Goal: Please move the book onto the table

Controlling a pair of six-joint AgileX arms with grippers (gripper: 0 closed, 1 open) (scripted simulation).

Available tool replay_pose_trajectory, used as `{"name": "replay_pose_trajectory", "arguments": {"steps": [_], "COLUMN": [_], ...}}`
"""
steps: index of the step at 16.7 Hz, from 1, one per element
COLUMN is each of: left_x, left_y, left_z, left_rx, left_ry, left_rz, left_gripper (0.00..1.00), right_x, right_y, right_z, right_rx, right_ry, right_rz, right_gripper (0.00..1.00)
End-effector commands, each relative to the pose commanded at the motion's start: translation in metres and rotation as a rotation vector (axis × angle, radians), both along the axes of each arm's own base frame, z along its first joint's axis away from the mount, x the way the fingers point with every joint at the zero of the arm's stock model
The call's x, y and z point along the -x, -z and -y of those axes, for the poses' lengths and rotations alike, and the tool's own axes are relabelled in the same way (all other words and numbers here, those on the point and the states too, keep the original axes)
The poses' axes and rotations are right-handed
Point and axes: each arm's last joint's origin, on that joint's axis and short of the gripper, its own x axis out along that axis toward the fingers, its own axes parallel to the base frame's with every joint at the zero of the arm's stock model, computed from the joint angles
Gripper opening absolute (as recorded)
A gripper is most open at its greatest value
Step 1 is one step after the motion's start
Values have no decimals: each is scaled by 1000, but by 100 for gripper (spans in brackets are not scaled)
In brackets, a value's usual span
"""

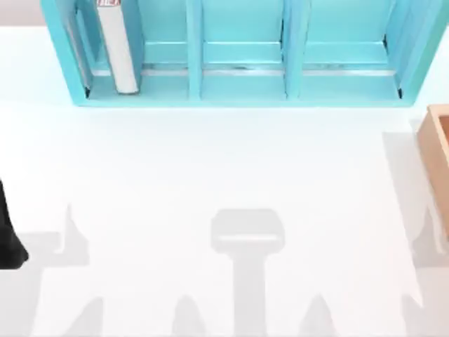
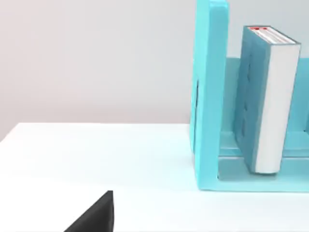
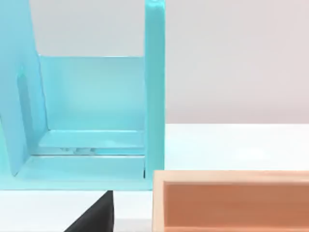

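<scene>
The book [image 1: 117, 49] stands upright in the leftmost compartment of the turquoise shelf unit [image 1: 242, 70], white page edges facing out and a red mark at its top. The left wrist view shows the book [image 2: 270, 96] close behind the shelf's end wall. The white table [image 1: 224, 182] spreads out in front of the shelf. My left arm [image 1: 10, 232] is a dark shape at the table's left edge, well short of the book. A black corner of my left gripper [image 2: 96, 217] pokes into its wrist view. A black corner of my right gripper [image 3: 96, 215] shows likewise, holding nothing visible.
A tan wooden box [image 1: 438, 151] sits at the table's right edge, just in front of the shelf's right end; the right wrist view has this box [image 3: 231, 203] close by. Grey arm shadows lie across the front of the table.
</scene>
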Motion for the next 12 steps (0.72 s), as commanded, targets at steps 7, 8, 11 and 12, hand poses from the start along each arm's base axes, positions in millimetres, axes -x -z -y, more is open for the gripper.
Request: {"name": "replay_pose_trajectory", "arguments": {"steps": [7,8,11,12], "left_x": [-7,-11,-35,-48], "left_y": [-30,-39,-63,-68], "left_z": [3,4,10,13], "left_rx": [5,6,12,12], "left_ry": [14,16,22,23], "left_rz": [67,80,85,75], "left_gripper": [100,100,100,100], "right_x": [0,0,0,0], "right_y": [0,0,0,0], "right_z": [0,0,0,0], "right_rx": [0,0,0,0], "right_ry": [0,0,0,0], "right_rz": [0,0,0,0], "right_gripper": [100,100,100,100]}}
